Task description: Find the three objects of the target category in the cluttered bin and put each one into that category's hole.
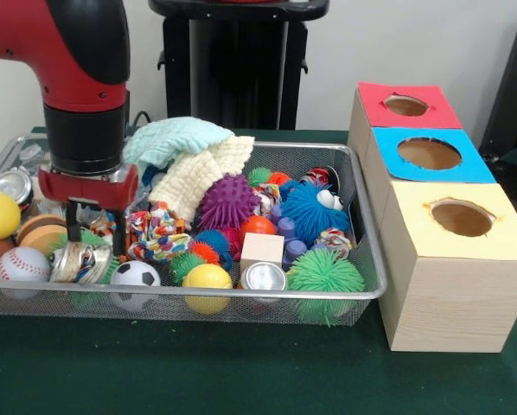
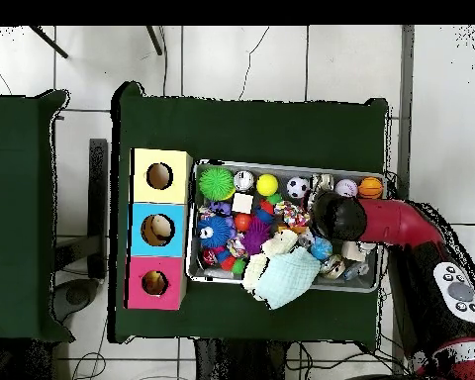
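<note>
gripper [image 1: 92,226] lowered into bin [image 1: 362,259] clutter | fingers were wide open | holes [image 1: 431,153] looked empty; nothing sorted yet

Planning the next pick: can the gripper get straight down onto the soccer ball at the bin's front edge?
Probably yes. The soccer ball lies on top of the clutter with nothing over it, just beside the gripper. The bin's front wall and a silver can crowd it, so finger room looks tight.
</note>
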Tool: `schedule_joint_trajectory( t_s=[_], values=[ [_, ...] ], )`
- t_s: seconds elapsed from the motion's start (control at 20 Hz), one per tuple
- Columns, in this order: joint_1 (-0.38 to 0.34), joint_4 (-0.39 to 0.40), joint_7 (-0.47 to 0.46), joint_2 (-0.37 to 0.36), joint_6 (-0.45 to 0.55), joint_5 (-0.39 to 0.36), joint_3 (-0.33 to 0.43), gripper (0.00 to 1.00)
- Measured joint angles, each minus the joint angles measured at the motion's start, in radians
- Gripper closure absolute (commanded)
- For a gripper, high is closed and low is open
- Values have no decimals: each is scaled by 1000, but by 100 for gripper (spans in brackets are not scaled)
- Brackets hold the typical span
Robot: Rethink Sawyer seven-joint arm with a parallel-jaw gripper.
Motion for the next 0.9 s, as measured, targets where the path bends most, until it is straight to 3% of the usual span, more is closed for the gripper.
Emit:
schedule_joint_trajectory(
  t_s=[0.5,0.7,0.9],
  values=[
    [150,8,77,-10,-22,107,-105,0],
    [118,3,68,-9,-18,102,-63,0],
    [23,-1,-6,-8,5,68,25,0]
  ],
)
